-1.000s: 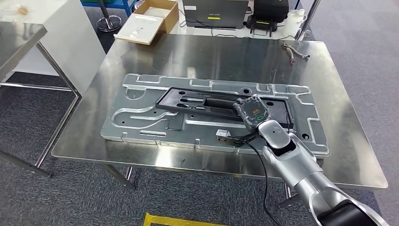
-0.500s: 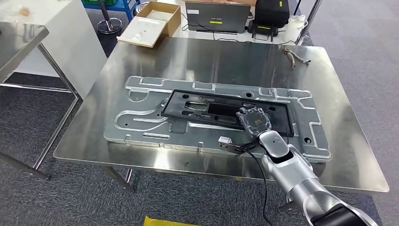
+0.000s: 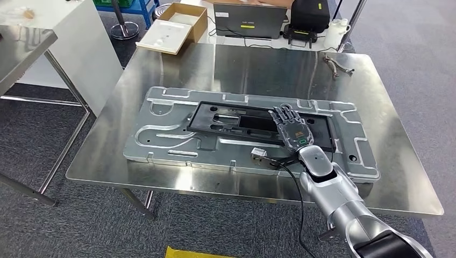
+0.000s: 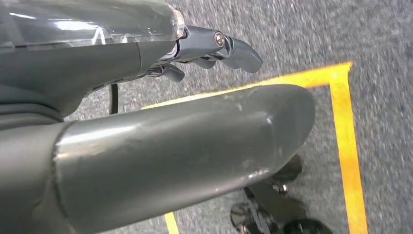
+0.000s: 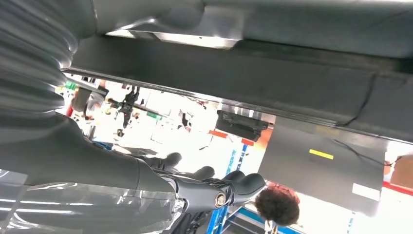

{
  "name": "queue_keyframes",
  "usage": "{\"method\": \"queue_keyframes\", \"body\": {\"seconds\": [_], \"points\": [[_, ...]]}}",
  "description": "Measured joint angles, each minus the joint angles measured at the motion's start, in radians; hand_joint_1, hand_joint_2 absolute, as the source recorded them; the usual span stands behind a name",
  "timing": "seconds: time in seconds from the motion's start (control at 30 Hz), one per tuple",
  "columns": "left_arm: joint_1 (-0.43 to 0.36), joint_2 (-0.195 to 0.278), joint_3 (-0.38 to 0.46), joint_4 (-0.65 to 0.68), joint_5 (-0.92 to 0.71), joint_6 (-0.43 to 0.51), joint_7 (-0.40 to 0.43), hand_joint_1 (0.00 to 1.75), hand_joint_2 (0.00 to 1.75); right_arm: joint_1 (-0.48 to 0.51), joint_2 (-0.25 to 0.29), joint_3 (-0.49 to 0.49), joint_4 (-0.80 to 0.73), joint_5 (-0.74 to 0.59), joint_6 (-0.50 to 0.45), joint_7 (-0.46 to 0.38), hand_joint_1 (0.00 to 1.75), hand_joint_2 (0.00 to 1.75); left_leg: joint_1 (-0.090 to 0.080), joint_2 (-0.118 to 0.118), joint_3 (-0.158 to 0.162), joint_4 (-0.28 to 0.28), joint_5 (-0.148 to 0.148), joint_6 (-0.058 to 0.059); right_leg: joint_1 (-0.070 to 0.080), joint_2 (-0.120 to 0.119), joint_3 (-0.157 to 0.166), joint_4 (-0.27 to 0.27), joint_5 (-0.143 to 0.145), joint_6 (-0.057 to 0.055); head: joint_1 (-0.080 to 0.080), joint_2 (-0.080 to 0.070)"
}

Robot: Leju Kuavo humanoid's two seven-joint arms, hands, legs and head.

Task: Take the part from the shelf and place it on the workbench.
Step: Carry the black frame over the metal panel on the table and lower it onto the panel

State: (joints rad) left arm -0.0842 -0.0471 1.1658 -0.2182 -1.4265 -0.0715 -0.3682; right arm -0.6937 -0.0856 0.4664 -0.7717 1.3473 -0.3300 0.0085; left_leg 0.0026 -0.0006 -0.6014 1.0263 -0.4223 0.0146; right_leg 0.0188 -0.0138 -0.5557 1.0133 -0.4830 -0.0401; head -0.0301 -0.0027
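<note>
Our right hand (image 3: 292, 127) lies flat with fingers spread, holding nothing, over the black part (image 3: 226, 117), which rests on the grey metal plate (image 3: 161, 137) on the workbench (image 3: 253, 64). Our left hand (image 4: 214, 46) is open and empty over the floor.

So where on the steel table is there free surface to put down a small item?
The workbench is bare along its far strip, between the large metal plate and the far edge, except the small tool at the far right corner. The left and right margins are narrow. The middle is crowded: plate, black part, right hand.
</note>
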Motion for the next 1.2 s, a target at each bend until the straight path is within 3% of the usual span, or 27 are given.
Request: {"method": "queue_keyframes", "body": {"seconds": [0.1, 0.23, 0.27, 0.3, 0.37, 0.43, 0.53, 0.6, 0.7, 0.73, 0.77, 0.8, 0.83, 0.87, 0.93, 1.07, 1.13, 1.2], "points": [[0.000, 0.000, 0.000, 0.000, 0.001, -0.001, 0.000, 0.00, 0.00, 0.002, 0.010, -0.001, 0.000, 0.002, 0.002, -0.004, 0.00, 1.75, 0.000, 0.001, -0.010, 0.026, -0.021, -0.019, -0.012, 0.002, 0.011, -0.027, 0.024, -0.001, 0.000, 0.000], [0.002, 0.003, 0.000, 0.000, 0.002, -0.002, 0.000, 0.00, 0.00, 0.010, 0.014, -0.001, 0.000, 0.007, 0.004, -0.008, 0.00, 1.75, 0.008, 0.000, -0.098, 0.236, -0.133, -0.038, -0.019, 0.000, 0.011, -0.036, 0.034, -0.002, 0.000, 0.000], [0.003, 0.004, 0.000, 0.000, 0.002, -0.002, 0.000, 0.00, 0.00, 0.011, 0.014, -0.001, 0.000, 0.008, 0.003, -0.009, 0.00, 1.75, 0.011, 0.000, -0.105, 0.257, -0.134, -0.042, -0.020, 0.000, 0.010, -0.034, 0.033, -0.001, 0.000, 0.000], [0.005, 0.004, 0.000, 0.000, 0.002, -0.002, 0.000, 0.00, 0.00, 0.012, 0.014, -0.001, 0.000, 0.008, 0.003, -0.009, 0.00, 1.75, 0.014, 0.000, -0.091, 0.238, -0.116, -0.046, -0.023, 0.001, 0.010, -0.031, 0.032, 0.002, 0.000, 0.000], [0.006, 0.005, 0.000, 0.000, 0.002, -0.002, 0.000, 0.00, 0.00, 0.013, 0.014, -0.001, 0.000, 0.010, 0.002, -0.010, 0.00, 1.75, 0.021, 0.000, -0.022, 0.112, -0.059, -0.052, -0.027, 0.003, 0.010, -0.021, 0.026, 0.012, 0.000, 0.000], [0.004, 0.006, 0.000, 0.000, 0.002, -0.003, 0.000, 0.00, 0.00, 0.011, 0.013, -0.001, -0.004, 0.013, 0.002, -0.012, 0.00, 1.75, 0.022, -0.003, 0.031, 0.011, -0.032, -0.046, -0.026, 0.007, 0.008, -0.008, 0.018, 0.025, 0.000, 0.000], [0.004, 0.006, 0.000, 0.000, 0.002, -0.005, 0.000, 0.00, 0.00, 0.012, 0.013, -0.001, -0.008, 0.017, 0.002, -0.012, 0.00, 1.75, 0.018, -0.005, 0.041, -0.007, -0.030, -0.020, -0.024, 0.013, 0.006, -0.008, 0.018, 0.042, 0.000, 0.000], [0.003, 0.006, 0.000, 0.000, 0.003, -0.007, 0.000, 0.00, 0.00, 0.013, 0.013, -0.001, -0.009, 0.018, 0.005, -0.012, 0.00, 1.75, 0.019, -0.003, 0.040, -0.011, -0.022, -0.006, -0.028, 0.014, -0.006, 0.017, 0.000, 0.051, 0.000, 0.000], [0.002, 0.006, 0.000, 0.000, 0.007, -0.009, 0.000, 0.00, 0.00, 0.016, 0.014, -0.001, -0.010, 0.022, 0.006, -0.012, 0.00, 1.75, 0.018, 0.001, 0.032, -0.014, -0.015, 0.006, -0.031, 0.014, -0.086, 0.185, -0.091, 0.060, 0.000, 0.000], [0.003, 0.006, 0.001, 0.000, 0.010, -0.010, 0.000, 0.00, 0.00, 0.018, 0.015, -0.001, -0.010, 0.023, 0.006, -0.012, 0.00, 1.75, 0.017, 0.002, 0.030, -0.013, -0.013, 0.007, -0.032, 0.014, -0.114, 0.242, -0.113, 0.061, 0.000, 0.000], [0.003, 0.006, 0.001, 0.000, 0.012, -0.011, 0.000, 0.00, 0.00, 0.020, 0.016, -0.001, -0.010, 0.024, 0.006, -0.012, 0.00, 1.75, 0.016, 0.003, 0.028, -0.012, -0.012, 0.008, -0.032, 0.014, -0.129, 0.271, -0.117, 0.060, 0.000, 0.000], [0.003, 0.006, 0.002, 0.000, 0.014, -0.011, 0.000, 0.00, 0.00, 0.021, 0.016, -0.001, -0.010, 0.025, 0.006, -0.012, 0.00, 1.75, 0.016, 0.003, 0.028, -0.011, -0.011, 0.008, -0.031, 0.014, -0.124, 0.263, -0.102, 0.058, 0.000, 0.000], [0.003, 0.006, 0.002, 0.000, 0.016, -0.011, 0.000, 0.00, 0.00, 0.021, 0.016, -0.001, -0.011, 0.026, 0.006, -0.012, 0.00, 1.75, 0.015, 0.002, 0.028, -0.011, -0.011, 0.008, -0.030, 0.014, -0.101, 0.217, -0.071, 0.053, 0.000, 0.000], [0.003, 0.006, 0.003, 0.000, 0.017, -0.012, 0.000, 0.00, 0.00, 0.019, 0.016, -0.001, -0.012, 0.026, 0.006, -0.012, 0.00, 1.75, 0.014, 0.001, 0.029, -0.011, -0.011, 0.008, -0.028, 0.014, -0.066, 0.147, -0.034, 0.046, 0.000, 0.000], [0.001, 0.004, 0.003, 0.000, 0.017, -0.013, 0.000, 0.00, 0.00, 0.015, 0.018, -0.001, -0.015, 0.027, 0.006, -0.012, 0.00, 1.75, 0.010, 0.000, 0.027, -0.009, -0.009, 0.001, -0.021, 0.012, -0.009, 0.029, 0.012, 0.032, 0.000, 0.000], [0.000, 0.002, 0.004, 0.000, 0.017, -0.014, 0.000, 0.00, 0.00, 0.014, 0.024, -0.001, -0.017, 0.028, 0.005, -0.012, 0.00, 1.75, 0.011, -0.001, 0.020, -0.011, -0.003, -0.023, -0.018, 0.009, -0.002, -0.012, 0.033, 0.022, 0.000, 0.000], [0.000, 0.002, 0.004, 0.000, 0.018, -0.015, 0.000, 0.00, 0.00, 0.014, 0.025, -0.001, -0.018, 0.029, 0.006, -0.012, 0.00, 1.75, 0.010, -0.002, 0.003, 0.029, -0.046, -0.032, -0.025, 0.004, -0.008, -0.026, 0.050, 0.014, 0.000, 0.000], [0.000, 0.003, 0.004, 0.000, 0.019, -0.015, 0.000, 0.00, 0.00, 0.015, 0.025, -0.001, -0.018, 0.029, 0.006, -0.013, 0.00, 1.75, 0.012, -0.002, -0.035, 0.140, -0.130, -0.038, -0.025, -0.001, -0.022, -0.029, 0.063, 0.007, 0.000, 0.000]]}}
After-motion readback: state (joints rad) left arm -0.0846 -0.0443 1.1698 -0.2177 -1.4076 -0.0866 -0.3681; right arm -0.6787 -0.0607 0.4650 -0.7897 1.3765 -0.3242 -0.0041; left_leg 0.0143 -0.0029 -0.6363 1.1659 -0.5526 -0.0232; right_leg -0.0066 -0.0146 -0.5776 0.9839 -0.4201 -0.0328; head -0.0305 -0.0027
